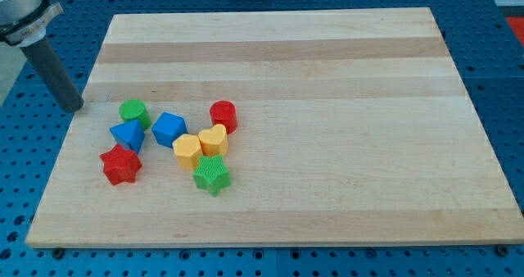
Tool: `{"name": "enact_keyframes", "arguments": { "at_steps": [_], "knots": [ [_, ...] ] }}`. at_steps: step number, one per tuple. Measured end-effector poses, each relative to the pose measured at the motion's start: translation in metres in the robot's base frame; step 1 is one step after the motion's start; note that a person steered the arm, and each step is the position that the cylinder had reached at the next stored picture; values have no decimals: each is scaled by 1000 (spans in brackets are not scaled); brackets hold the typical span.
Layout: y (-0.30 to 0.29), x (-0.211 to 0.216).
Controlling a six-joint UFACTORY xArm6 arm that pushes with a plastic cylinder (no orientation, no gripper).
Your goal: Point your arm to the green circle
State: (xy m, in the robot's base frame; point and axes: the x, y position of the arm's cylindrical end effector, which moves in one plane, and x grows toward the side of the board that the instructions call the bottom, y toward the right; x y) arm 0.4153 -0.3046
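Green circle (133,112) stands upright, axis vertical, just right of my tip (75,107), apart.

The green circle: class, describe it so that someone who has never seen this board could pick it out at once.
On the wooden board, the blocks cluster near the view's left edge. The green circle is the cluster's upper-left block, just above the blue triangle and nearest my tip. It is a round green cylinder, unlike the green star at the cluster's bottom.
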Motion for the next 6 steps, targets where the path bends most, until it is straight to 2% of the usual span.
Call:
{"name": "enact_keyframes", "arguments": {
  "at_steps": [2, 4, 5, 6],
  "knots": [
    [18, 0],
    [59, 7],
    [59, 35],
    [69, 41]
  ]
}}
